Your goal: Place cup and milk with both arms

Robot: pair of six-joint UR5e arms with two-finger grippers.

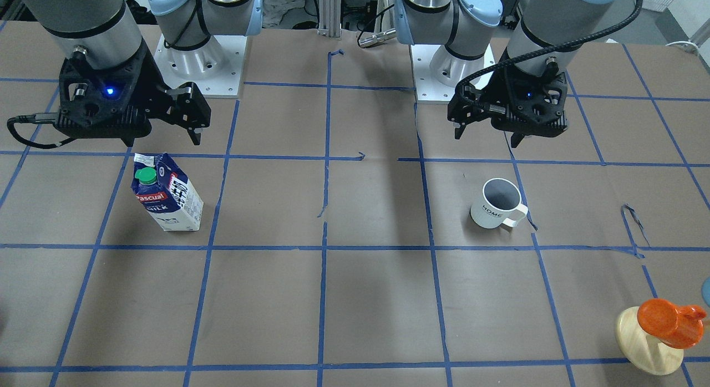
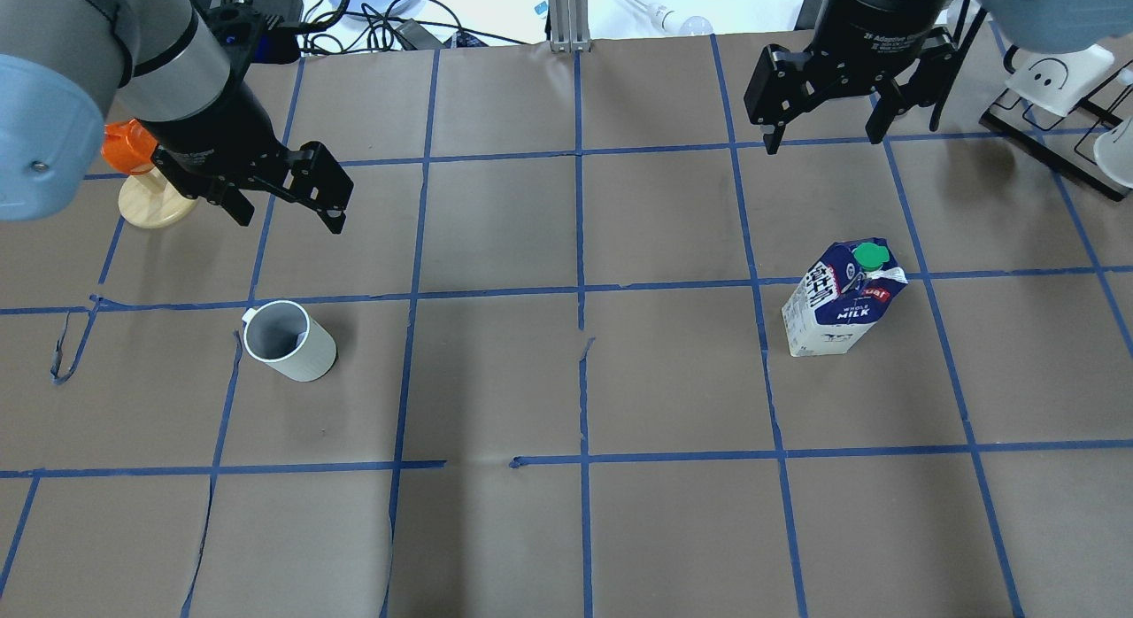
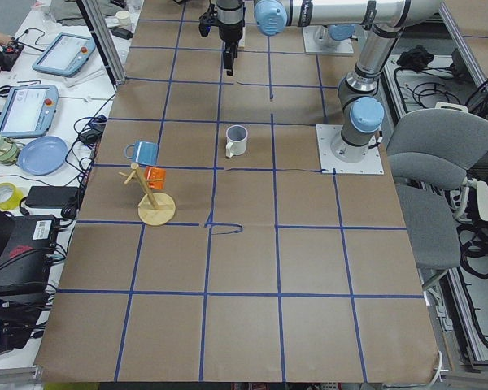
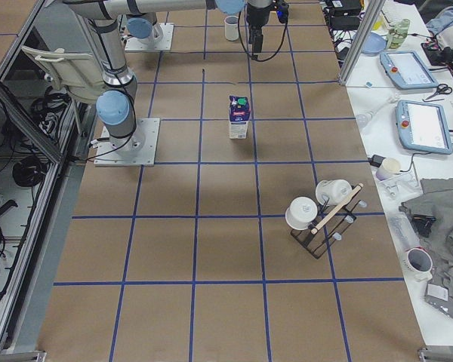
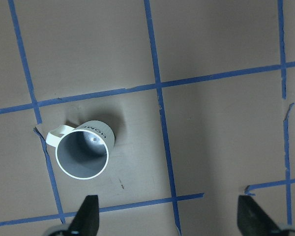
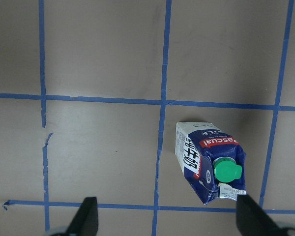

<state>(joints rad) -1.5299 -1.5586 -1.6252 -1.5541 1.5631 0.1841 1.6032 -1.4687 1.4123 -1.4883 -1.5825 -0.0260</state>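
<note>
Hanging wide open and empty on the left, the left gripper [image 2: 288, 215] is high above the cup [image 2: 290, 342], which stands upright on the tabletop [image 2: 575, 529] with its handle turned toward the robot's left; both arms are about equally near. Across on the right, the right gripper [image 2: 823, 140], equally spread and empty, hovers above the upright milk [image 2: 841, 301], which looks off-centre toward one finger, so I'd expect a sideways shift before descending.

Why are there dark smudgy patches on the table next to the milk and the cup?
They are shadows. Front-facing view: a soft, blurry-edged shadow lies on the table beside the milk carton. Left wrist view: a small dark patch hugs the mug.
</note>
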